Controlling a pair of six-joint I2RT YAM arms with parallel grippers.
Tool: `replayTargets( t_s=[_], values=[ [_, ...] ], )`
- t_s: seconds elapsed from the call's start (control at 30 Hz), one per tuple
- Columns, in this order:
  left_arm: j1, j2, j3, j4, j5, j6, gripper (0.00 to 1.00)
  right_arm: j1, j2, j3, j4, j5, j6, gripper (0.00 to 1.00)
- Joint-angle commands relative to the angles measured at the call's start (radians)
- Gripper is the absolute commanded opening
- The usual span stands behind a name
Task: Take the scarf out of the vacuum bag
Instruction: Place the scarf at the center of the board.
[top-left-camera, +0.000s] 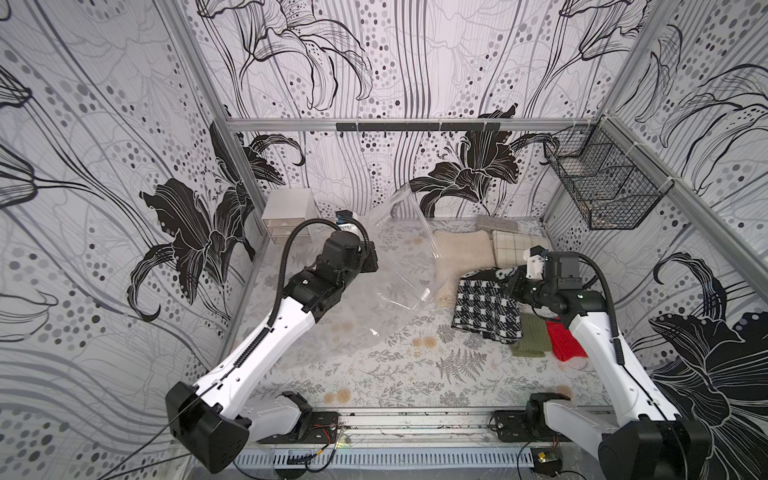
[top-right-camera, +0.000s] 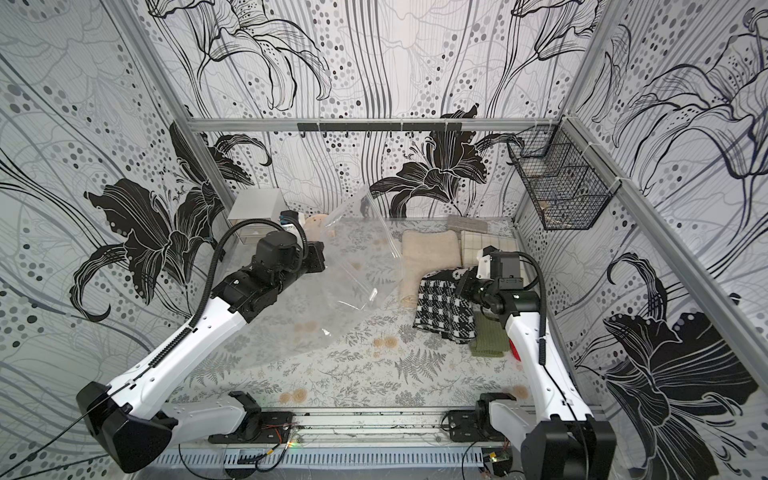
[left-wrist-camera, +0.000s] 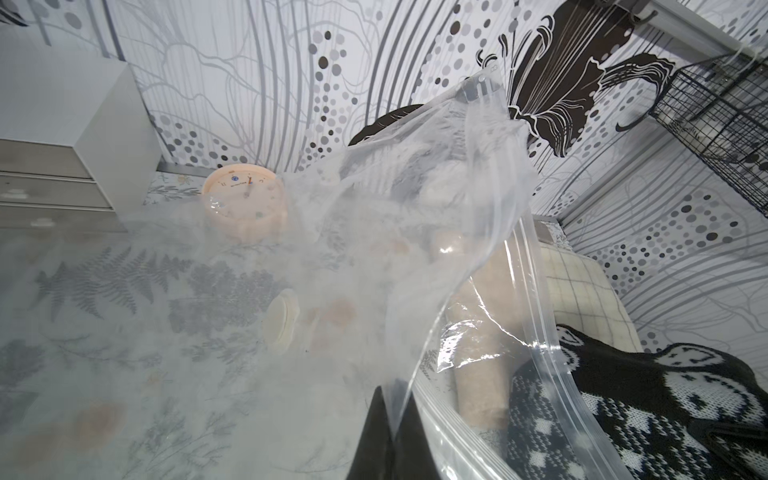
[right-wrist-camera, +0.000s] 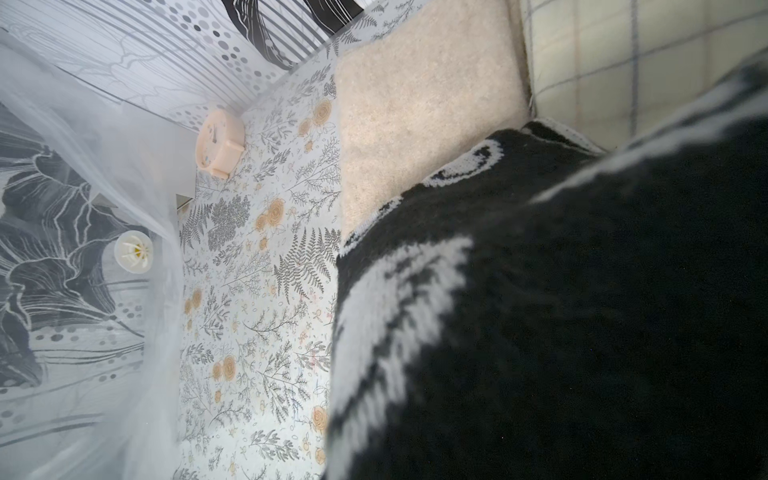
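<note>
Lily-print walls (top-left-camera: 374, 83) surround the fern-print table (top-left-camera: 395, 374); on it is the clear vacuum bag (top-left-camera: 403, 257), far end lifted, nothing seen inside, its edge pinched in the tightly closed left gripper (left-wrist-camera: 392, 415). The black-and-white scarf (top-left-camera: 484, 307) is outside the bag, just beside it, partly over an olive cloth (top-left-camera: 530, 338), with one end raised in the right gripper (top-left-camera: 508, 286), jaws nearly closed on it. Wire basket (top-left-camera: 623, 216) on the side wall, contents unclear; small drawer unit (top-left-camera: 286, 220) at back, drawers closed; white valve disc (left-wrist-camera: 282, 318) on the bag.
</note>
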Motion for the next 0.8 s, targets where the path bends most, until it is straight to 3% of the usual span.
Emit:
replayTargets(
  t_s=[0.0,0.27,0.43,0.77],
  values=[
    [0.059,-0.056,0.017,-0.032,0.037,0.027,0.0,-0.005,-0.032,0.028,0.01,-0.047,-0.03,0.0],
    [0.229,-0.132,0.027,-0.04,0.173,0.021,0.0,-0.004,-0.062,0.051,0.009,-0.083,-0.014,0.0],
    [0.289,-0.149,0.053,-0.035,0.236,0.017,0.0,0.007,-0.075,0.083,-0.008,-0.089,-0.012,0.0],
    [0.342,-0.184,0.109,-0.058,0.264,0.023,0.0,0.181,-0.02,0.172,0.006,-0.09,0.001,0.0]
  ],
)
